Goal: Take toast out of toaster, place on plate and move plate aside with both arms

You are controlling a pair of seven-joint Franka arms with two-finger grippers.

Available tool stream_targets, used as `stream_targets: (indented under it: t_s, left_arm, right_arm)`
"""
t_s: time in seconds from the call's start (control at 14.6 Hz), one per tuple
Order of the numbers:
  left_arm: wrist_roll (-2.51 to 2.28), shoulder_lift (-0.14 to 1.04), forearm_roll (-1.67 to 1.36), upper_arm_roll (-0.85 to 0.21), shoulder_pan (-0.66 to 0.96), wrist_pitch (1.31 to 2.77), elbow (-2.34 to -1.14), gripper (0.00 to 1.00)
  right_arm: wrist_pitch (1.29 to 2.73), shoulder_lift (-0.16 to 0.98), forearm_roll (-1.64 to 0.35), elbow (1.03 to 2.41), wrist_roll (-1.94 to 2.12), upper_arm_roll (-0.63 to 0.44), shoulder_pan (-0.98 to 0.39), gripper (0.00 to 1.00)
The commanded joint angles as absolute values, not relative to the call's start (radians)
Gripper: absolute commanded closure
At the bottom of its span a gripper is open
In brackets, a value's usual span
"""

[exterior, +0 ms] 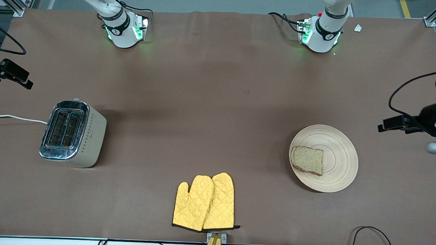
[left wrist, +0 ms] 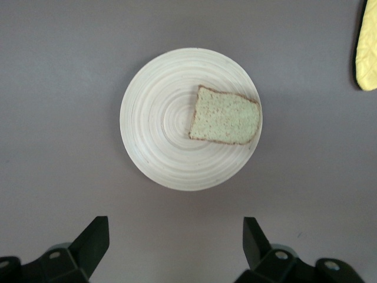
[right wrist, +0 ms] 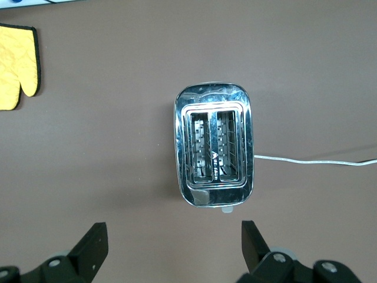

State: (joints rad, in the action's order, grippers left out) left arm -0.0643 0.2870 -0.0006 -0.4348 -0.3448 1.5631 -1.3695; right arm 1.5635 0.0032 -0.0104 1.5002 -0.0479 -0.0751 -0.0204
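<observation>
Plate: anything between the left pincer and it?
Nothing visible. The left pincer hangs open above the table, and only bare table shows between it and the plate. The toast lies flat on the plate; the oven mitts sit apart, nearer the camera.

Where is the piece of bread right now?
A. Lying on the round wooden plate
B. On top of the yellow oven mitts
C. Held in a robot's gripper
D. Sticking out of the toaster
A. The toast lies flat on the plate, off to one side of its middle, while both slots of the toaster show only bare wire racks and both grippers hang open with nothing in them.
</observation>
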Motion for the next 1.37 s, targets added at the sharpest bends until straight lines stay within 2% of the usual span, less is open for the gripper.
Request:
stream_targets:
  t_s: [0.0, 0.07, 0.21, 0.69, 1.3]
  left_arm:
    - [-0.086, 0.169, 0.031, -0.321, -0.215, 1.552, -1.446, 0.00]
    - [-0.075, 0.134, 0.029, -0.236, -0.136, 1.551, -1.463, 0.00]
    - [-0.063, 0.079, 0.029, -0.145, -0.051, 1.551, -1.500, 0.00]
    - [-0.086, -0.097, 0.028, -0.138, -0.021, 1.510, -1.650, 0.00]
    - [-0.072, -0.078, 0.031, -0.164, -0.023, 1.463, -1.597, 0.00]
  right_arm:
    - [1.543, 0.003, -0.012, 1.471, -0.035, -0.072, -0.011, 0.00]
    - [1.543, 0.006, -0.012, 1.470, -0.035, -0.072, -0.011, 0.00]
    - [1.543, 0.006, -0.012, 1.470, -0.035, -0.072, -0.009, 0.00]
    - [1.543, 0.012, -0.012, 1.470, -0.038, -0.074, -0.011, 0.00]
    - [1.540, 0.008, -0.012, 1.479, -0.040, -0.075, -0.014, 0.00]
